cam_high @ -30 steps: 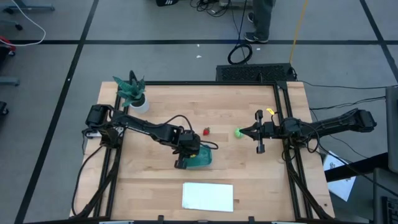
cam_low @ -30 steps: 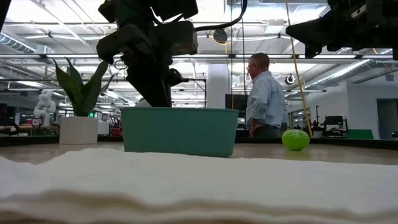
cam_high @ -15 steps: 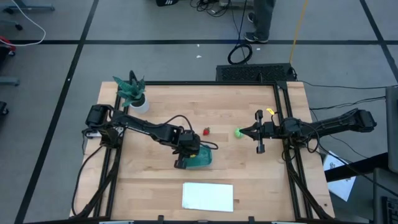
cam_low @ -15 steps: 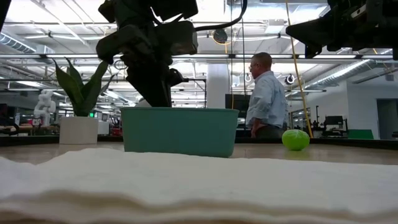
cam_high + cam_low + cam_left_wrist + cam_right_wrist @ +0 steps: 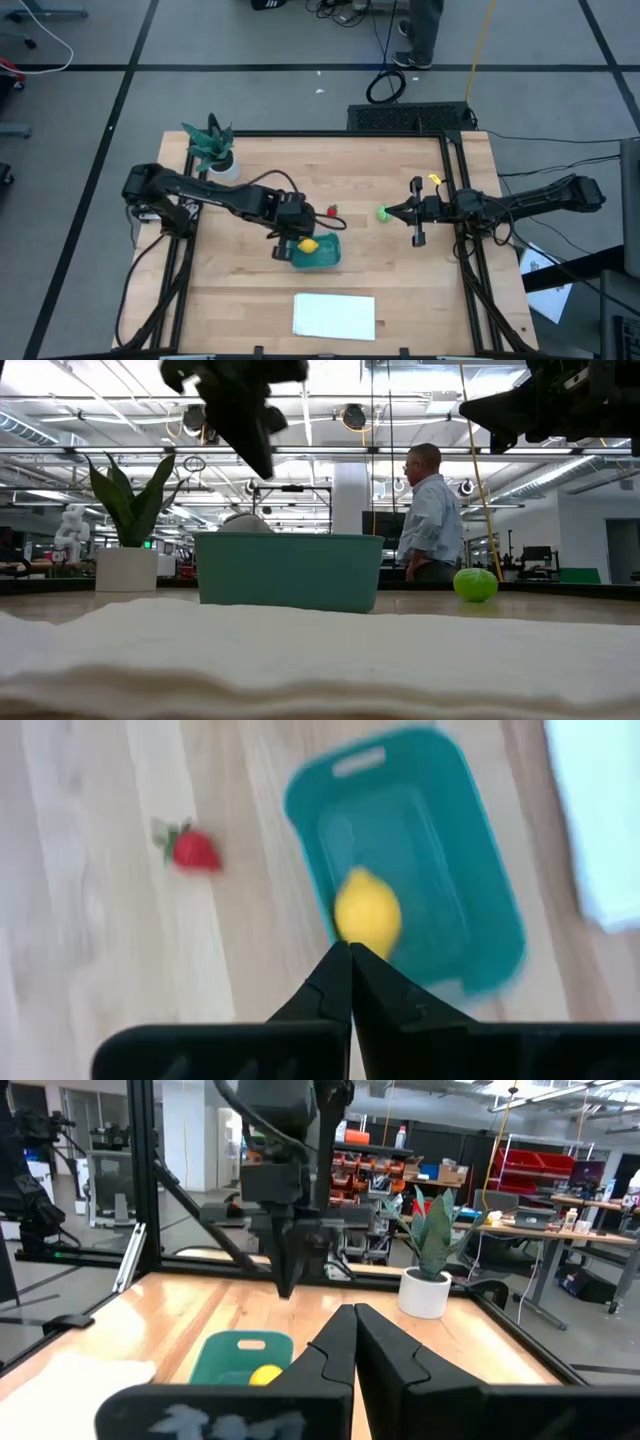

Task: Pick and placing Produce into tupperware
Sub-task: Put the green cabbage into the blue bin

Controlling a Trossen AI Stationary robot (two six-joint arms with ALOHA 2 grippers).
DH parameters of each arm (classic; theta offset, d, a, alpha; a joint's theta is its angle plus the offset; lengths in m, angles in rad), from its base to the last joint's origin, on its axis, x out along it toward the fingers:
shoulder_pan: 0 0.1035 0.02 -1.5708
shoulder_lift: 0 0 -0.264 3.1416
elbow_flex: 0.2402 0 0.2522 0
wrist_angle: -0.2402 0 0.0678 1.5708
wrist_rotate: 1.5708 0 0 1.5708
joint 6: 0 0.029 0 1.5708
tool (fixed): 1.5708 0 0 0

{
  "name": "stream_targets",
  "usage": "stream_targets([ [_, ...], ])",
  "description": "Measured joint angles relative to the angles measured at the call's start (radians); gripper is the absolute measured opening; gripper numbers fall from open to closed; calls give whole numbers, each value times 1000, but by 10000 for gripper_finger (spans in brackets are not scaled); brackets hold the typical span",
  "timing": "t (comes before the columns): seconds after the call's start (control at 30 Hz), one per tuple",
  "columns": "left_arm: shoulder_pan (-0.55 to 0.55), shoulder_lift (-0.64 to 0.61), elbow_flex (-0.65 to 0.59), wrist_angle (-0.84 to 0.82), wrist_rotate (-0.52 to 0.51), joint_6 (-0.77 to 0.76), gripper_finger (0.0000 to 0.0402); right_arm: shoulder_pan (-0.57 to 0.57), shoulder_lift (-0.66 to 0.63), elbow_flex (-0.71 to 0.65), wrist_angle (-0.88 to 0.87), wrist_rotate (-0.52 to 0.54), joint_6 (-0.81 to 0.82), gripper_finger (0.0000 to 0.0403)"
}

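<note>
A yellow lemon point(image 5: 365, 912) lies on the floor of the teal tupperware point(image 5: 320, 256), near one long wall. My left gripper point(image 5: 350, 956) hangs shut above the tupperware's left side point(image 5: 292, 240), touching nothing. The red strawberry point(image 5: 331, 211) and the round green fruit point(image 5: 382, 213) rest on the wooden table. My right gripper point(image 5: 392, 212) is shut and points level toward the table's left, high above the table beside the green fruit point(image 5: 476, 584). In the right wrist view my left gripper point(image 5: 287, 1280) stands over the tupperware point(image 5: 240, 1355).
A teal potted plant point(image 5: 214, 148) stands at the far left corner. A white sheet point(image 5: 334, 315) lies near the front edge, close before the low camera point(image 5: 300, 660). A person point(image 5: 428, 515) stands beyond the table. Bare wood lies between the tupperware and the right arm.
My left gripper has risen straight up out of the tupperware, mostly in the last half second, and stays shut. The lemon, hidden under the gripper before, now shows lying in the tupperware. The tupperware has kept its place.
</note>
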Motion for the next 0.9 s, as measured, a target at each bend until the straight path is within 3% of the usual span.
stream_targets([
  [0.37, 0, -201, 12, -23, -30, 7, 2, 0, 11, 1, 6, 2, 0, 0],
  [0.9, 0, -488, 11, -44, -169, 22, 5, 0, 11, 0, 5, 3, 0, 0],
])
